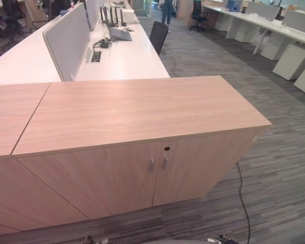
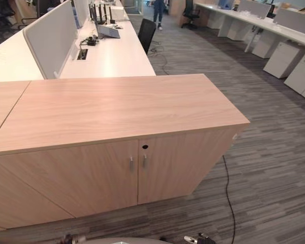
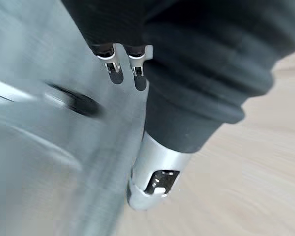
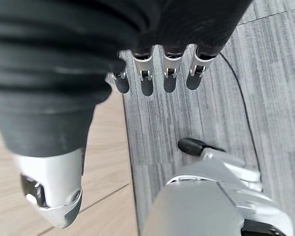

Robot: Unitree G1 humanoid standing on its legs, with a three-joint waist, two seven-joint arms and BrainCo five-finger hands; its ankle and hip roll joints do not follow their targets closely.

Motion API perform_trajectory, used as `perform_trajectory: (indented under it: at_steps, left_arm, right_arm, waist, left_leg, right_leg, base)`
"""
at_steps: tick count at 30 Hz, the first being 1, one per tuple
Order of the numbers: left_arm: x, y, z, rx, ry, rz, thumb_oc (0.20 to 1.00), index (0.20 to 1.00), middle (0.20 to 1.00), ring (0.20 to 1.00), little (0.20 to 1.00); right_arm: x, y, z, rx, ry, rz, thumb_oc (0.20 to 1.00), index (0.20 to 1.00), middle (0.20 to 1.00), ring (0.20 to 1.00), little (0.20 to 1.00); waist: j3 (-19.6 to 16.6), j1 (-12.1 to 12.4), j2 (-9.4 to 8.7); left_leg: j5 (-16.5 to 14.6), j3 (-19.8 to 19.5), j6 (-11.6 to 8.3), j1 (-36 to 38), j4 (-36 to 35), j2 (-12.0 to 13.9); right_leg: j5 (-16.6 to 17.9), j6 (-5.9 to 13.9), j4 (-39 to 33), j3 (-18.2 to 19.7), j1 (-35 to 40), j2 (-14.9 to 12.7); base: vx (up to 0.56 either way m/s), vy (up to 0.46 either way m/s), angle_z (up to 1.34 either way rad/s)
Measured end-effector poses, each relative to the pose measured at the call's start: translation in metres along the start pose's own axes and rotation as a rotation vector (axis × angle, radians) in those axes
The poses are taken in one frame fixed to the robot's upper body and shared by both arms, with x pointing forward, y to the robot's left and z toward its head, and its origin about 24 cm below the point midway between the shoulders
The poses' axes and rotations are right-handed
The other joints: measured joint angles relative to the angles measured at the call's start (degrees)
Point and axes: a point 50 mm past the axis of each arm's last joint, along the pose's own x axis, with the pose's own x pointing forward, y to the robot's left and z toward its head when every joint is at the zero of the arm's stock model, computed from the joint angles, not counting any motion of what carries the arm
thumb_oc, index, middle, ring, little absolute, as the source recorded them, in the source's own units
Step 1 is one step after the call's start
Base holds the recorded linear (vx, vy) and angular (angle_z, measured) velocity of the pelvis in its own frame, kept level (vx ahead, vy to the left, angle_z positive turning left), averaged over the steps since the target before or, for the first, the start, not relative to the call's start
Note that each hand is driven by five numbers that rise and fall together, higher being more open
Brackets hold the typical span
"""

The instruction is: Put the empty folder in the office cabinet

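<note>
Two doors (image 1: 101, 183) shut on the cabinet (image 1: 142, 112), with paired handles (image 1: 164, 162) at 6 o'clock just under a keyhole (image 1: 166, 148); desk (image 1: 127, 56) behind at 11 o'clock. Left hand (image 3: 113, 66) hanging with fingers straight, holding nothing; right hand (image 4: 143, 73) likewise slack and empty above the carpet (image 4: 187, 113). No telling where the folder lies: could be shut inside, could be waiting elsewhere. For any work at the doors, probably best to take one handle from the side, pull along the door's arc, and keep the other hand clear of the seam.
</note>
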Motion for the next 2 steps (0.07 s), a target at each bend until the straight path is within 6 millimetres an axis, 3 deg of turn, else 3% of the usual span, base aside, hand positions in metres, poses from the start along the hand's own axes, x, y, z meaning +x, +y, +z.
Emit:
perform_trajectory:
  at_steps: [2]
  left_arm:
    - [-0.006,0.013,-0.023,0.042,0.088,0.034,1.000,1.000,1.000,1.000,1.000]
  right_arm:
    - [0.000,0.002,0.000,-0.012,0.002,0.006,1.000,1.000,1.000,1.000,1.000]
  waist:
    - [0.2,0.3,0.22]
  left_leg:
    - [0.0,-0.3,0.01,-0.2,0.4,-0.2]
  right_leg:
    - [-0.2,0.27,0.0,-0.5,-0.1,-0.2]
  base:
    - [-0.02,0.023,0.18]
